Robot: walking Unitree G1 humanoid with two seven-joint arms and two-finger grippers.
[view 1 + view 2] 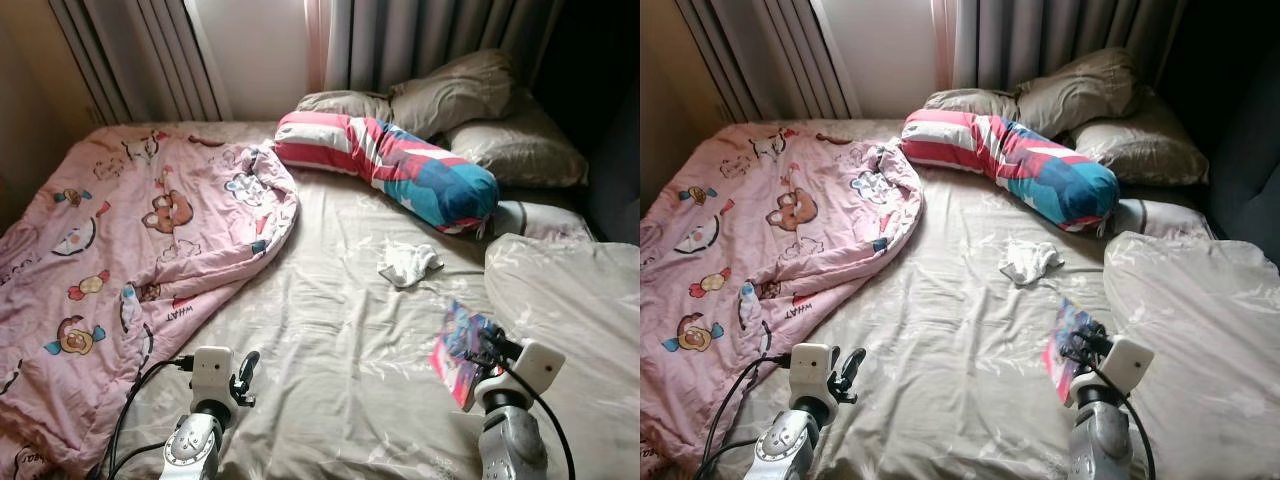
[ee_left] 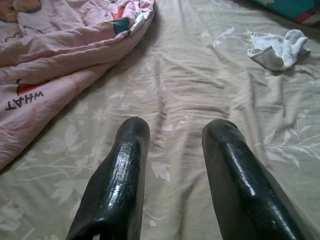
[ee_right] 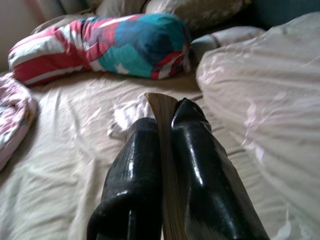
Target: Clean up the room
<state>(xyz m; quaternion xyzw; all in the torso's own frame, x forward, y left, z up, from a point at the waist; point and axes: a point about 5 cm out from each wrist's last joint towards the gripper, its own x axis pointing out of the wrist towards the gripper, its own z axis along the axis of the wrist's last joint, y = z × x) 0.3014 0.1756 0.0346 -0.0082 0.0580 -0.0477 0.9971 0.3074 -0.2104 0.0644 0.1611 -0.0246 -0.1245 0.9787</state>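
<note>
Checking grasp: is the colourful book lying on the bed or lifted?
Lifted. Right gripper pinches the thin colourful book edge-on, tilted above the beige sheet.

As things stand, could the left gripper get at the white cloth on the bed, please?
Probably yes: the left gripper is open over bare sheet, and nothing lies between it and the crumpled white cloth ahead, though the arm would need to extend forward.

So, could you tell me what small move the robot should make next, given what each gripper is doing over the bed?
Probably lift the right gripper a little and carry the book clear of the bed. Its fingers are shut on the book's edge, held just above the sheet, so the grasp looks done. The left gripper hovers open over bare sheet, and could go to the white cloth afterwards.
</note>
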